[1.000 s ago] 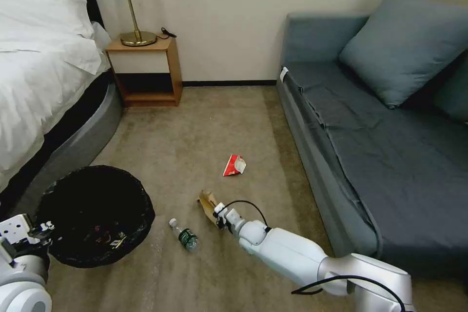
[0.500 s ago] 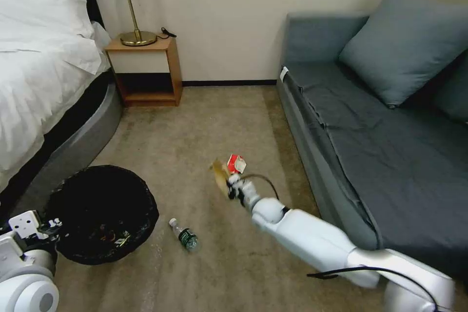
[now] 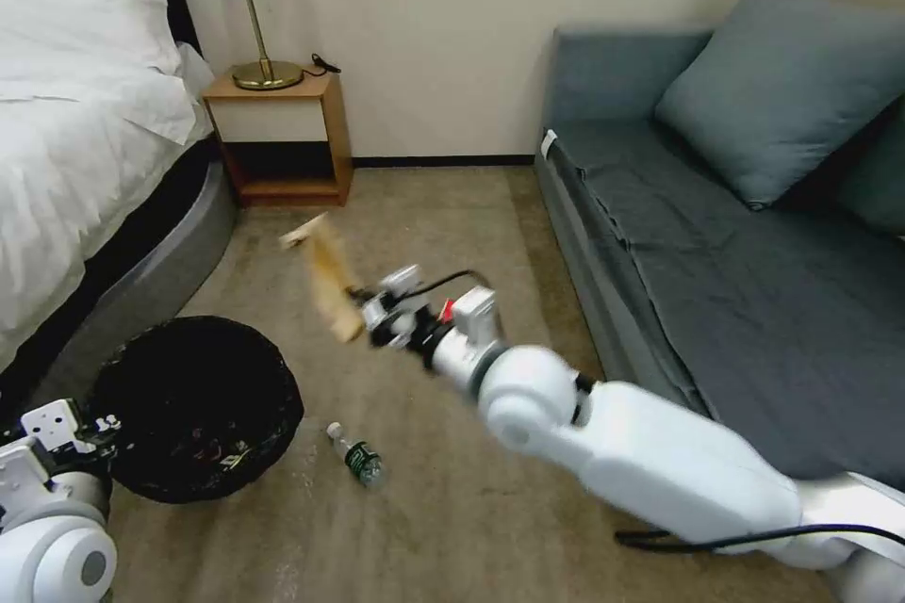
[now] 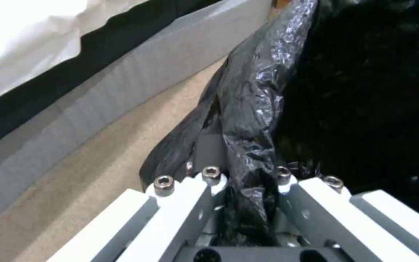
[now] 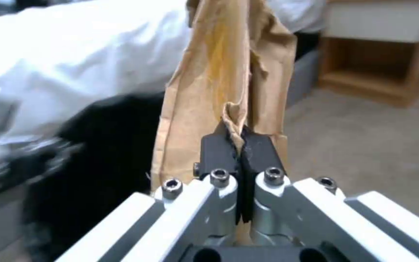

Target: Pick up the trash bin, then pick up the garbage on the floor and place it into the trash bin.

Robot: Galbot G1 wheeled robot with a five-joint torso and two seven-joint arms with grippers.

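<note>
The trash bin (image 3: 193, 405), round with a wrinkly black liner, sits at the lower left by the bed, and some litter lies inside it. My left gripper (image 3: 94, 429) is shut on the near rim, pinching the liner (image 4: 263, 94) between its fingers. My right gripper (image 3: 366, 316) hangs above the carpet to the right of the bin, shut on a tan paper scrap (image 3: 325, 278) that sticks up from the black pads (image 5: 219, 153). A clear bottle with a green label (image 3: 356, 457) lies on the floor beside the bin. A red-and-white packet (image 3: 444, 309) peeks out behind my right wrist.
A white bed (image 3: 75, 160) runs along the left, right behind the bin. A wooden nightstand (image 3: 278, 137) with a brass lamp stands at the back wall. A blue-grey sofa (image 3: 735, 254) fills the right side. Open carpet lies between bed and sofa.
My right arm has lifted the tan paper scrap off the floor and swung it up and left toward the bin. The left gripper and bin have hardly moved.
</note>
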